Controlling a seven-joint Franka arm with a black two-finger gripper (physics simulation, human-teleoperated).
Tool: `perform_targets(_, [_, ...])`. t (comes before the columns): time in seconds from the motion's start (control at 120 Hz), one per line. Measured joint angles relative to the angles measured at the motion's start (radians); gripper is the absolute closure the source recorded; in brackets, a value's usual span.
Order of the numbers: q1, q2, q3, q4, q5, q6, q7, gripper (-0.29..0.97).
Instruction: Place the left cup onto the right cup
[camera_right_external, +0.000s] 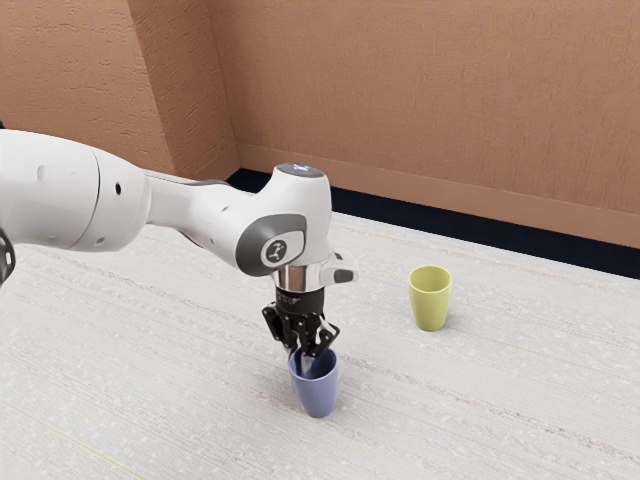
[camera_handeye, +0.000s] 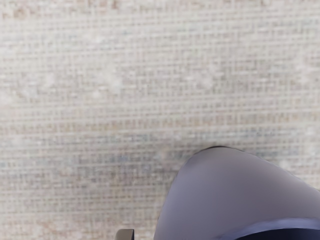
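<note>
The table (camera_right_external: 520, 400), covered in a pale woven cloth, is carrying two cups and is stretching back toward a brown wall. My white arm (camera_right_external: 200, 215) is reaching in from the exterior view's left and bending down over the nearer cup. That one, the lilac-blue cup (camera_right_external: 316, 392), is standing upright on the table with its mouth facing up. The yellow-green cup (camera_right_external: 430, 300) is standing upright too, well apart from it toward the exterior view's right and farther back. My tool (camera_right_external: 313, 350) is hanging straight down with its tip at the lilac-blue cup's rim. I cannot tell whether it is spread or pinching the wall. In the wrist view the lilac-blue cup (camera_handeye: 230, 195) is looming just under my hand, its smooth outer wall showing.
</note>
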Motion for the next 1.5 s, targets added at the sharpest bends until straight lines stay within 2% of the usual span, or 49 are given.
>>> perform_targets(0.333, [0.0, -0.002, 0.0, 0.0, 0.003, 0.0, -0.001, 0.75])
perform_targets(0.975, [-0.012, -0.09, 0.0, 0.001, 0.016, -0.022, -0.004, 0.78])
perform_targets(1.5, [-0.014, -0.115, -0.015, 0.126, 0.022, -0.115, -0.001, 0.78])
